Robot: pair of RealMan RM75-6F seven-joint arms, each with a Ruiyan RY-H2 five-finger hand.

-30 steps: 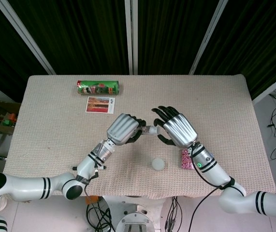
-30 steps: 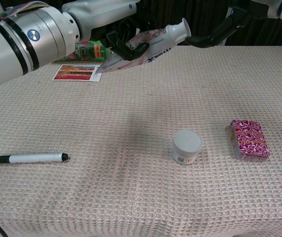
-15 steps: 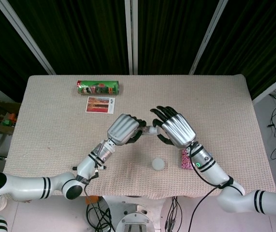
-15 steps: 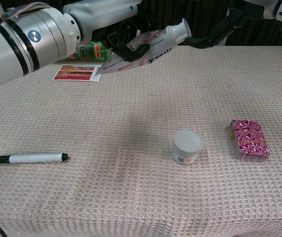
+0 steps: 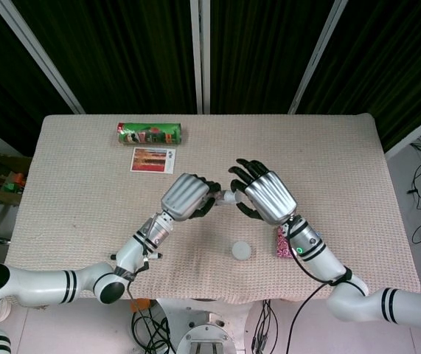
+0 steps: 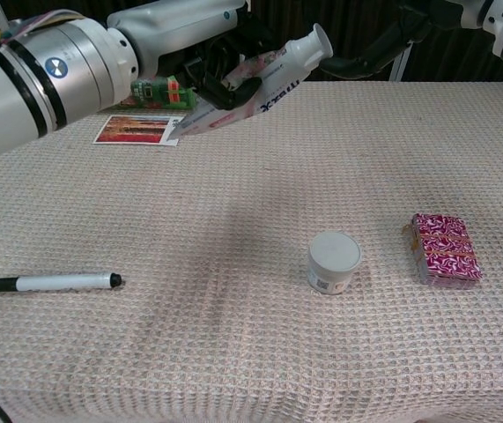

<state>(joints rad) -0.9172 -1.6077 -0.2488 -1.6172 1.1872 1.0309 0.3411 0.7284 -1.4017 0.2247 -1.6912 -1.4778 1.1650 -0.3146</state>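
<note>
- Left hand [image 5: 184, 197]: wrapped around a squeeze tube [image 6: 255, 84], held up above the table [image 5: 343, 147] near its middle, nozzle end tilted up toward the right hand.
- Right hand [image 5: 268, 195]: fingers spread and curved, tips just beside the tube's white cap [image 6: 308, 46]; contact impossible to tell.
- Down on the cloth below: small white jar [image 6: 333, 262], pink patterned box [image 6: 445, 249] to its right.
- Near the left edge: black-and-white marker [image 6: 50, 282].
- At the far side: green can [image 5: 150, 133] and a card [image 5: 152, 159].

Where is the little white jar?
The jar stands on the table near the front edge in the chest view, just left of the pink box and well right of the marker.
</note>
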